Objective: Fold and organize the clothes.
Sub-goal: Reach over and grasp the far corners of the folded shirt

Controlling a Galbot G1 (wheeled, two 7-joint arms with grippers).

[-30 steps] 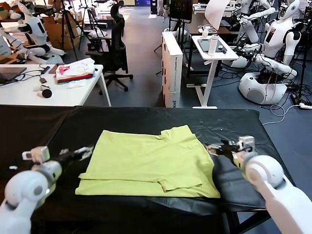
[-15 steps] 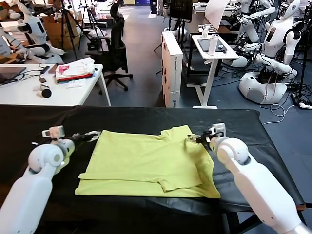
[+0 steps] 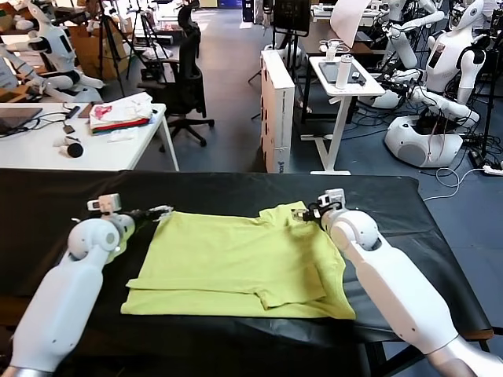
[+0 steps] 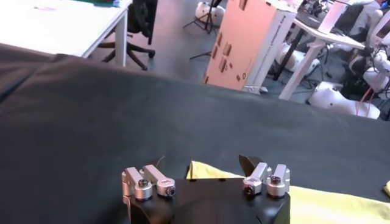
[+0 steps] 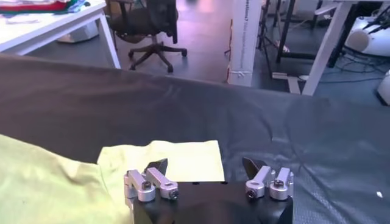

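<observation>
T-shirt (image 3: 244,263): lime, flat on black table (image 3: 393,196), centre of frame | L gripper (image 3: 157,214): jaws wide, empty, at shirt's upper-left corner | R gripper (image 3: 306,214): jaws wide, empty, at upper-right sleeve | handling: looks light, soft, floppy; prob. best pinched at far corners/hem.

A wide counter (image 3: 393,196) draped in black cloth fills the foreground. One lime yellow-green T-shirt (image 3: 236,263) lies flat on it near the middle, partly folded, one sleeve turned up at its far edge and bare black cloth showing all around.
</observation>
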